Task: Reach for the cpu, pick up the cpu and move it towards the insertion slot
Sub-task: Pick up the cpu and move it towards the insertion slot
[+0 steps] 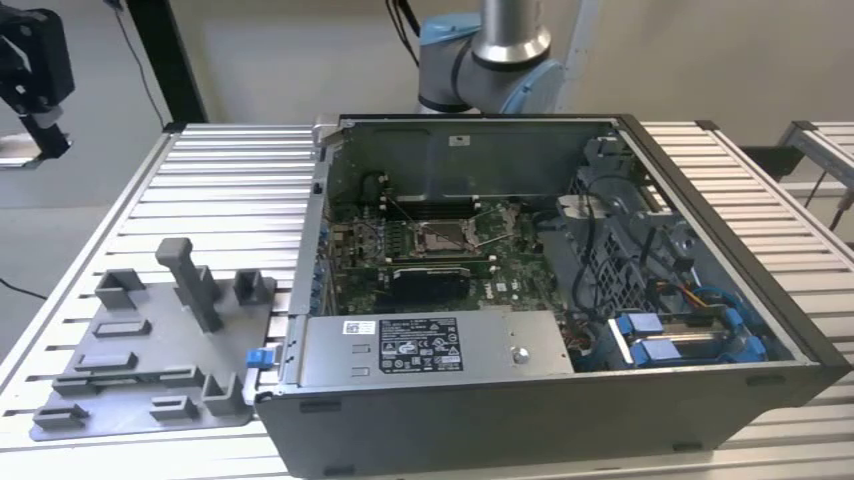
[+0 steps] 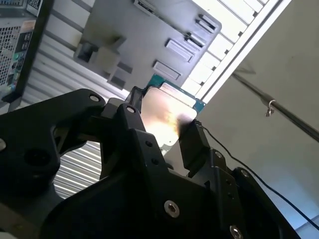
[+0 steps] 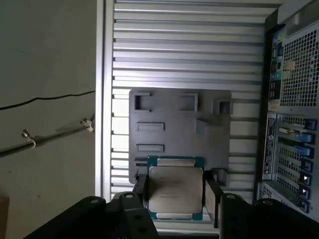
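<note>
Open computer case [image 1: 534, 420] on the exterior view's right, grey tray [image 1: 134, 365] beside it. The gripper [image 3: 177, 195] hangs high beyond the tray, tipped down, pinching the cpu [image 3: 175, 179] by two edges, well apart from the insertion slot [image 1: 441, 237]. Thin edge grip: a jolt could tilt or drop it.
</note>
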`<state>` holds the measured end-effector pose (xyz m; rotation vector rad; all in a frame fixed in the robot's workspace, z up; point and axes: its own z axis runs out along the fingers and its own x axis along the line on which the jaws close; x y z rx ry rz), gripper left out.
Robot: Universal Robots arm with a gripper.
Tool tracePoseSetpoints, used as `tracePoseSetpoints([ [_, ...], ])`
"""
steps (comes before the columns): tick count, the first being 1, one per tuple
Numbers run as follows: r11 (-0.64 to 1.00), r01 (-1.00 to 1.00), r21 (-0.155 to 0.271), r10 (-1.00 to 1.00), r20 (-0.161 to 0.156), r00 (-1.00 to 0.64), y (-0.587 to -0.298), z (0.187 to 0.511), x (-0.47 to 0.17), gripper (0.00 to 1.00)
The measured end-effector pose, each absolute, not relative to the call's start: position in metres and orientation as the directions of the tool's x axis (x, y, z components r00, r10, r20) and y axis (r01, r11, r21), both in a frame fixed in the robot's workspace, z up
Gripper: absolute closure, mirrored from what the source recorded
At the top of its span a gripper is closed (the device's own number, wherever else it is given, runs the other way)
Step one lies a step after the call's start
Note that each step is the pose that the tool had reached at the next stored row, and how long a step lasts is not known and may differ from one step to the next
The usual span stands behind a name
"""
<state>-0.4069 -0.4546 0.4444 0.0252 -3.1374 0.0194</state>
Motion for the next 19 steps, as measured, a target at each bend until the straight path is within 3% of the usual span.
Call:
tracePoseSetpoints([
  [19,1.000,-0.021,-0.012,-0.021,0.004,-1.000,-0.450,0.444,-0.336,1.00],
])
